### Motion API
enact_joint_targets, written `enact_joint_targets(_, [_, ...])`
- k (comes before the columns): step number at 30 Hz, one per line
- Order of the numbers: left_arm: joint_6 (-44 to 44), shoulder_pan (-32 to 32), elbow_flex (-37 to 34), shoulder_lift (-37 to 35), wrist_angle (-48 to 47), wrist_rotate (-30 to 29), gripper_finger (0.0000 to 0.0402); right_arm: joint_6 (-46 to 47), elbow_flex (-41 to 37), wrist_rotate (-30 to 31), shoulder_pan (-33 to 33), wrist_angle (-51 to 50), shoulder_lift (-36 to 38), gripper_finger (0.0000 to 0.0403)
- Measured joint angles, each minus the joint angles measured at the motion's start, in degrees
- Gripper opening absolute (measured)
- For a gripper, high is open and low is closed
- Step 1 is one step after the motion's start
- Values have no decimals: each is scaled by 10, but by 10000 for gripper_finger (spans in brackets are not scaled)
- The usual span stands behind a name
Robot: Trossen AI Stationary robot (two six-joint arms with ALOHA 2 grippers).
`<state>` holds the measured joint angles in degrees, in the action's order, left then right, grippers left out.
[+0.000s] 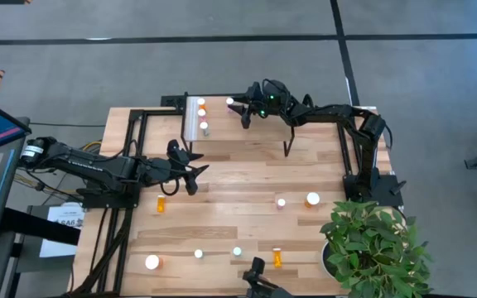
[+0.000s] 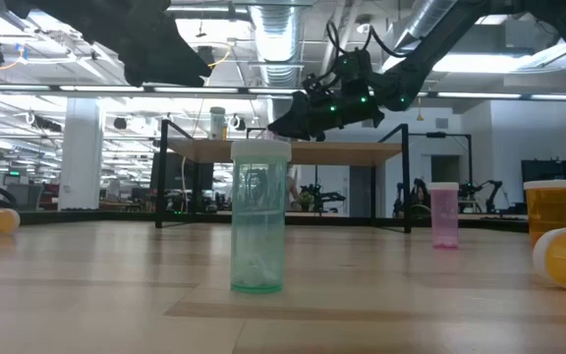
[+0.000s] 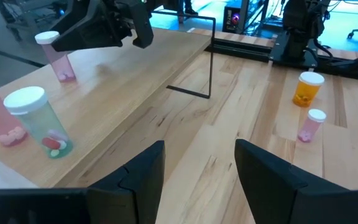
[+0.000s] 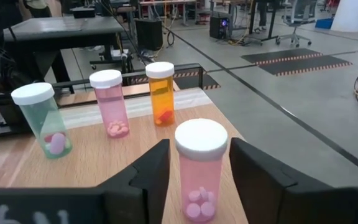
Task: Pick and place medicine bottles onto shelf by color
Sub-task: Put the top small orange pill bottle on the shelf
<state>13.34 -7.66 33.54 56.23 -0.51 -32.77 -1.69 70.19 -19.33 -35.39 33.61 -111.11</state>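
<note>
Where my right gripper (image 4: 199,143) hangs: over the shelf (image 4: 104,155), a pale wood-grain top on thin black legs.
Grip: a pink bottle (image 4: 199,180) sits in the gripper's mouth; I cannot tell whether I clench it or have let go.
Pink bottle: translucent plastic cylinder with a smooth, round white cap and pink tablets at the bottom.
Axis: upright, cap up, base on the shelf wood.
Ahead of me: three more capped bottles stand in a row on the shelf, green (image 4: 42,118), pink (image 4: 110,102) and orange (image 4: 160,93), all upright and apart from mine.
In the way: nothing lies between my bottle and that row, only bare wood.
My left gripper (image 3: 199,146): released, nothing in it, above the tabletop beside the shelf.
</note>
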Motion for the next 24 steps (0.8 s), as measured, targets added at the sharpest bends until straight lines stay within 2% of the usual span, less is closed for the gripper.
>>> enact_joint_targets(13, [6,0,0,0,-2,9,183,19,0,0,-4,-26,14,221])
enact_joint_targets(24, [10,0,0,0,-1,25,183,14,0,-2,-7,-133,72,221])
